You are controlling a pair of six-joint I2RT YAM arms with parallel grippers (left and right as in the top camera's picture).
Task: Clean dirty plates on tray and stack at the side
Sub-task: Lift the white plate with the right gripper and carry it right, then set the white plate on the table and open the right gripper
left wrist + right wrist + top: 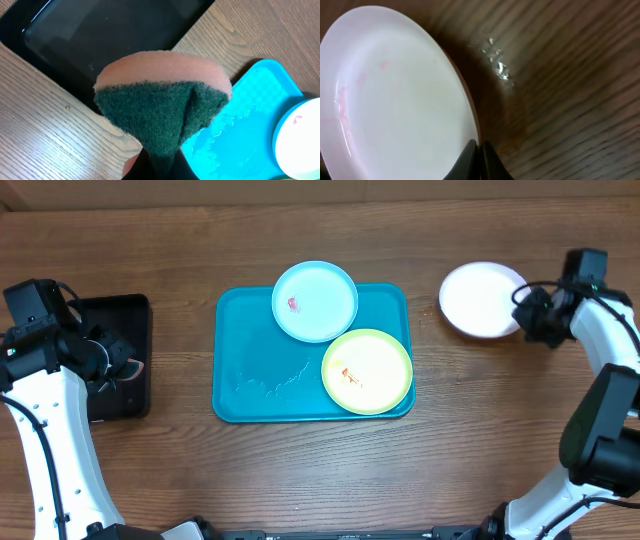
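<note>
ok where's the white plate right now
Overhead view: the white plate is off the tray, to its right on the table, rim pinched by the right gripper.

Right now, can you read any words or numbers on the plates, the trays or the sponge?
None: no words, numbers or signs show anywhere.
The blue tray, black tray, blue plate, green plate, white plate and sponge are all plain.
The red marks on the plates are smears, not letters.
</note>
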